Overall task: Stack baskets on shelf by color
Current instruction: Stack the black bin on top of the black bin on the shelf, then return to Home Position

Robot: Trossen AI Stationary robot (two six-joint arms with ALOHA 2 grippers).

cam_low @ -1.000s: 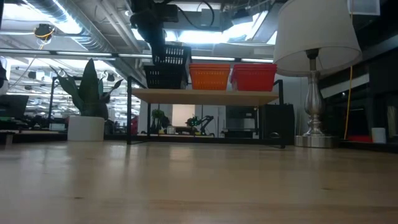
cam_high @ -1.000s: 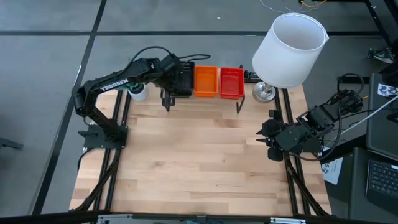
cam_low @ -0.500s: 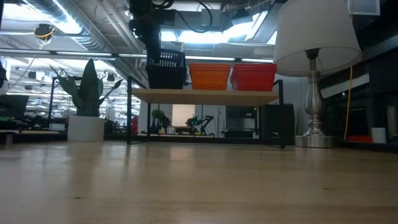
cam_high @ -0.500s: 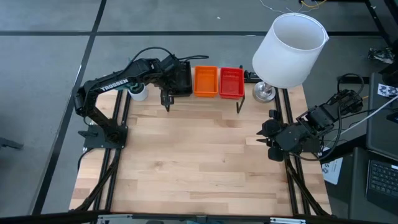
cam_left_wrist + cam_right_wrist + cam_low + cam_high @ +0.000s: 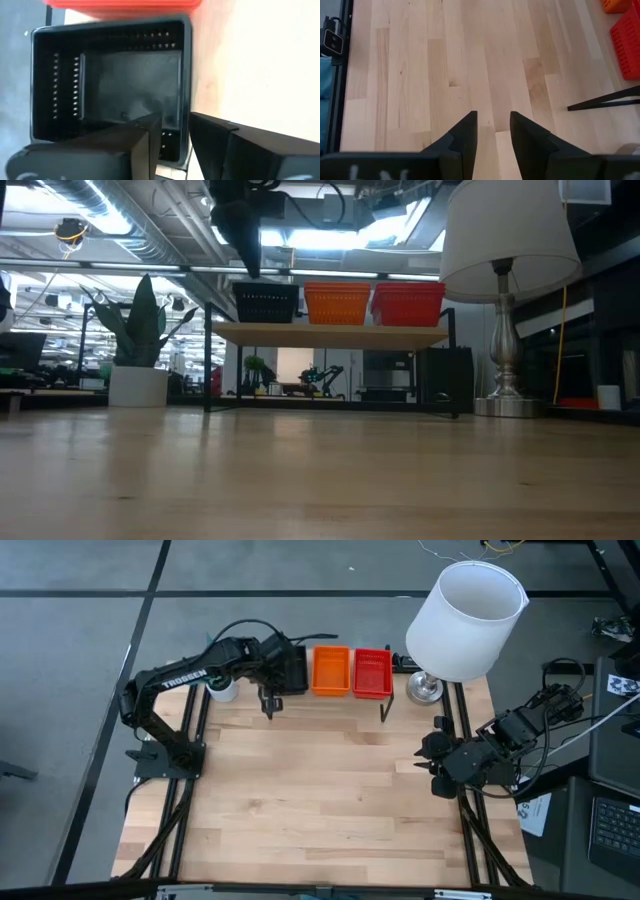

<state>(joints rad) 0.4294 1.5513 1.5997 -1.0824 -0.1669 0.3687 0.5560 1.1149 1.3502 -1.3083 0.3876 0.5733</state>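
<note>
Black baskets (image 5: 266,302) sit nested at the left end of the shelf (image 5: 330,332), with orange baskets (image 5: 337,302) in the middle and red baskets (image 5: 407,302) on the right, all resting on the plank by their bottoms. My left gripper (image 5: 175,117) is open over the black stack (image 5: 293,667). One finger is above the basket's hollow and the other is outside its near wall (image 5: 186,90), by the left corner. In the low view its fingertip (image 5: 250,268) shows just above the rim. My right gripper (image 5: 425,762) is open and waits at the table's right edge.
A lamp with a white shade (image 5: 465,620) stands at the table's far right corner, next to the shelf's right end. A green plant in a white pot (image 5: 222,690) sits left of the shelf. The shelf's thin black legs (image 5: 385,710) stand on the wooden tabletop (image 5: 320,800), which spreads toward the near edge.
The top black basket was tilted and held above the black stack. It has come down and settled level into the stack. My left gripper has stayed over the shelf's left end, and its fingertip now shows above the basket's rim.
</note>
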